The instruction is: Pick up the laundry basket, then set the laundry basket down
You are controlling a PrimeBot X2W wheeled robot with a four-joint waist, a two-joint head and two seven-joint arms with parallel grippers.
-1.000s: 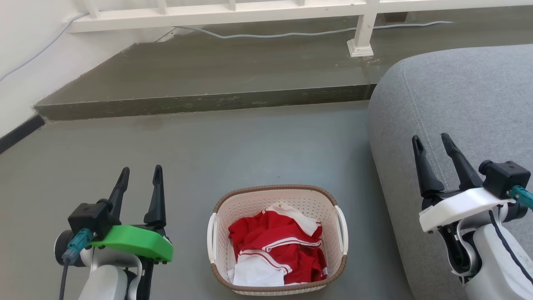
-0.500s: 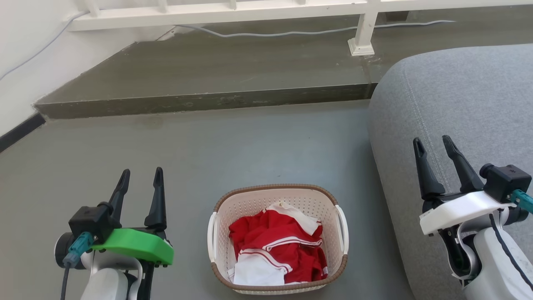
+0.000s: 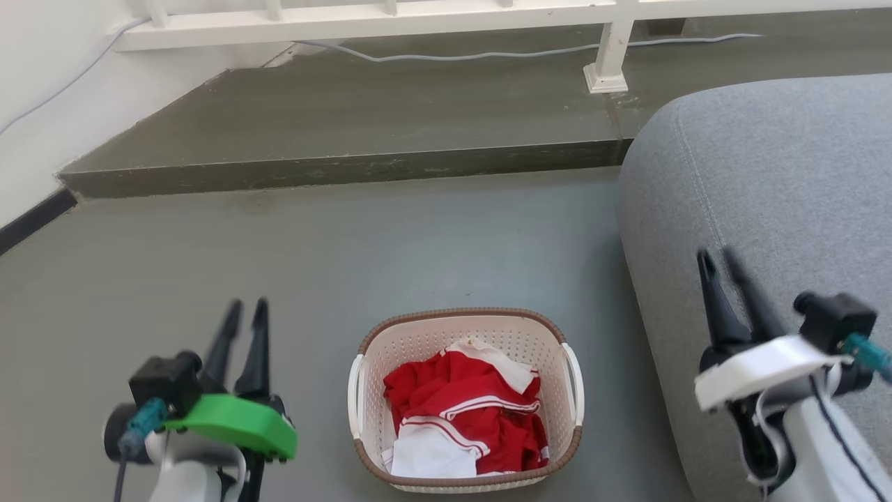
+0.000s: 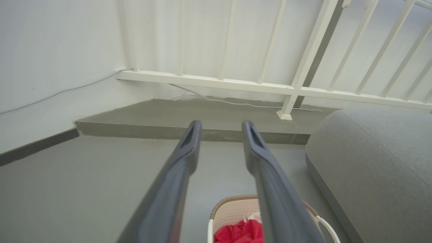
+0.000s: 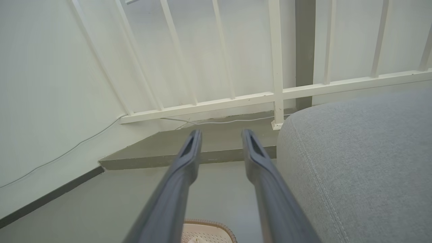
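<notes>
The laundry basket (image 3: 463, 321), cream perforated plastic with a brown woven-look rim and white side handles, stands on the grey floor at the bottom middle of the head view. Red and white clothes fill it. Its far rim (image 4: 233, 199) also peeks up at the bottom of the left wrist view, and a sliver of rim (image 5: 209, 224) at the bottom of the right wrist view. My left gripper (image 3: 245, 308) hangs open to the basket's left, holding nothing. Off to the basket's right, in front of the sofa, my right gripper (image 3: 718, 256) is open and empty. Neither touches the basket.
A grey sofa (image 3: 773, 181) fills the right side, close to the basket. A raised concrete step (image 3: 334, 171) crosses the floor behind, with a white railing (image 3: 606, 63) and a loose cable (image 3: 488, 54) on it. A white wall (image 3: 35, 104) closes the left.
Both grippers have dropped lower in the head view and look blurred. Each shows its fingers closer together than before. The basket has stayed put.
</notes>
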